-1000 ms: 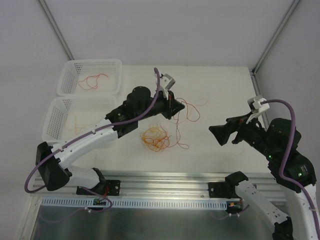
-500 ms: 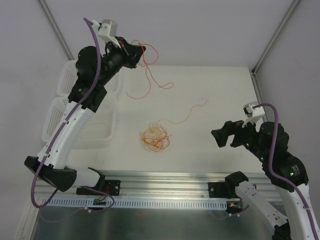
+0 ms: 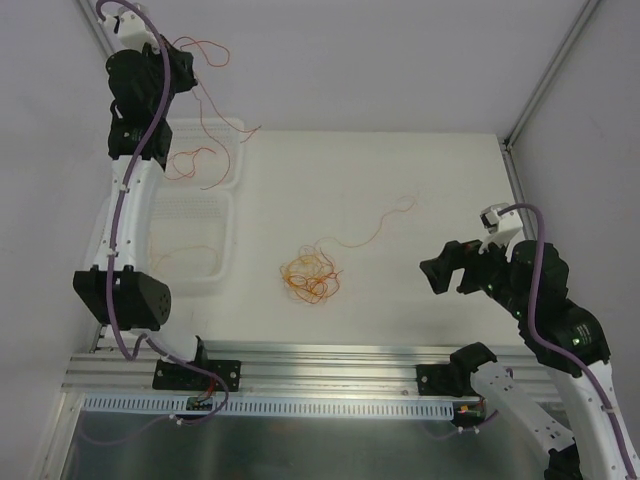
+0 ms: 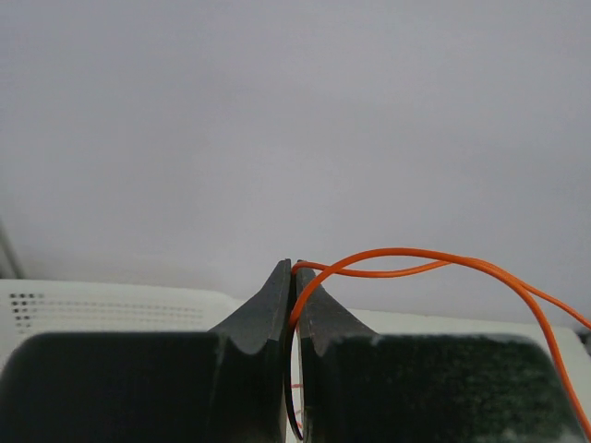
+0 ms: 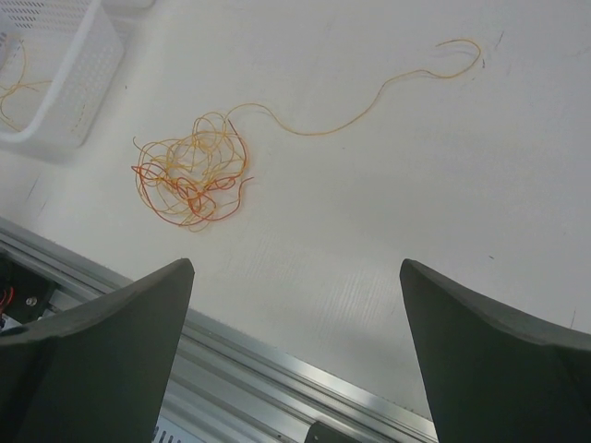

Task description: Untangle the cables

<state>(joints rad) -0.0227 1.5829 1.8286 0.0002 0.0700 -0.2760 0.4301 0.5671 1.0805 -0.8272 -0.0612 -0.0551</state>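
One red wire [image 4: 406, 250] is dangling from the pinching left claw [image 4: 292, 268] — needing a slow drop into the far basket [image 3: 236, 170]; right claw [image 5: 295, 263] gaping wide.

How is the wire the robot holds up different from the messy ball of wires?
The held wire is one strand; the ball is many, knotted together. The held wire hangs in the air, pinched in the left gripper; the ball lies on the table, untouched. The held wire is red-orange; the ball mixes in yellow-orange. Both are thin and bendy.
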